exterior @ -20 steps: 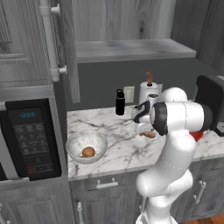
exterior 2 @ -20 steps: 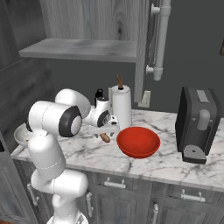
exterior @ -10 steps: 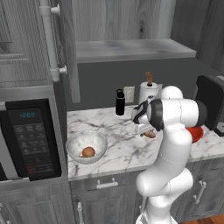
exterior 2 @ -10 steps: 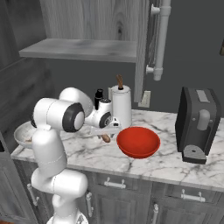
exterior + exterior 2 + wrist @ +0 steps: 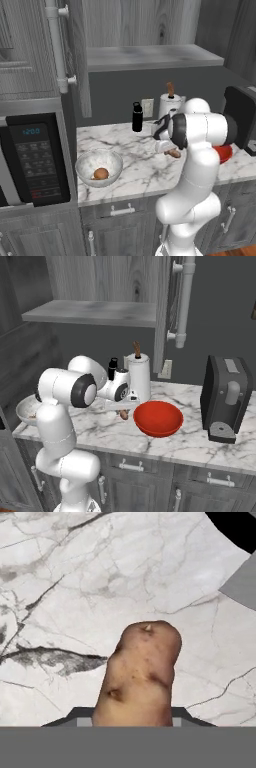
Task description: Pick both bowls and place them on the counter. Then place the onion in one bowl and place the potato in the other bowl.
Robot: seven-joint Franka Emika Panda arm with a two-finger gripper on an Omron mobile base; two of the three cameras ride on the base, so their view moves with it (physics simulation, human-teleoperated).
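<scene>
The potato [image 5: 140,672] lies on the white marble counter [image 5: 140,170], just left of the glossy red bowl [image 5: 170,428]. My gripper [image 5: 134,717] reaches down over it, and both dark fingertips [image 5: 80,716] press against its sides. In the base views the potato [image 5: 173,153] [image 5: 123,414] shows right under the gripper [image 5: 167,149] [image 5: 122,408]. At the counter's left end stands the marble-patterned bowl [image 5: 82,165] [image 5: 25,408] with the round onion [image 5: 101,173] inside. The red bowl [image 5: 222,152] is partly hidden behind my arm.
A microwave [image 5: 32,160] borders the counter on the left, and a dark coffee machine [image 5: 225,398] on the right. A black bottle [image 5: 137,117] and a white canister [image 5: 139,376] stand at the back wall. A grey shelf [image 5: 150,55] hangs above beside an open cabinet door [image 5: 75,50].
My hand has sunk lower over the potato and the fingers have closed in on its sides. The bowls and the onion have stayed put.
</scene>
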